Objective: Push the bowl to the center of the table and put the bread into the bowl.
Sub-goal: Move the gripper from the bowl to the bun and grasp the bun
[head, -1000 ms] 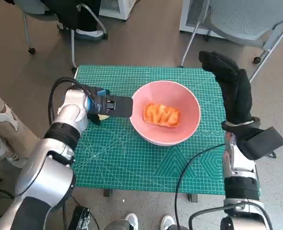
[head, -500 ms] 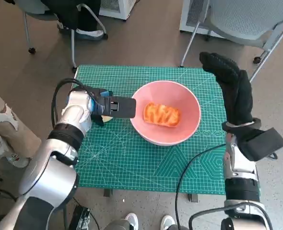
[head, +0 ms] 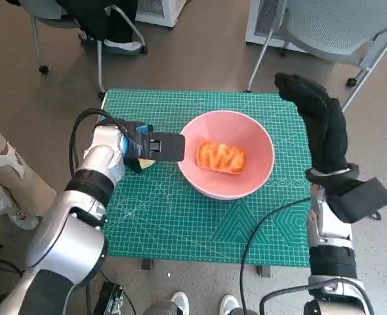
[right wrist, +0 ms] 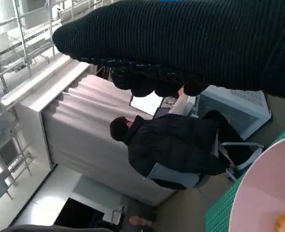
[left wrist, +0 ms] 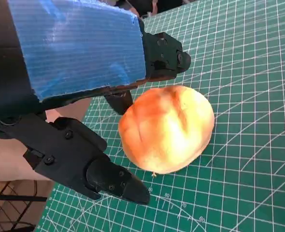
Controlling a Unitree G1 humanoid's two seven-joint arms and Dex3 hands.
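The left hand (head: 144,147) lies low over the green-matted bench (head: 180,223), its black fingers (left wrist: 92,166) spread around a round golden bread roll (left wrist: 166,128) without plainly closing on it. In the left wrist view one finger sits on each side of the roll, which rests on the mat; whether either actually touches it I cannot tell. In the head view only a pale sliver of this roll (head: 143,159) shows under the hand, just short of the near wall of the pink bowl (head: 256,174).

The main risk seems to lie here. If the fingers close off-centre on so rounded and soft a thing, it could squirt out sideways and roll across the mat, or be crushed if squeezed hard. The hand is also nearly against the bowl, so a lift that swings toward it too low could knock the rim and shove the bowl away from the middle of the bench, where it now sits.

Beyond the left hand's fingertips, inside the bowl, lies a glazed piece of bread (head: 220,157), so a dropped roll may land on it and bounce out.

Farther right, the gloved right hand (head: 321,125) stands raised just beside the bowl's far side, fingers held together and grasping nothing; a drift inward would pass well above the bowl.
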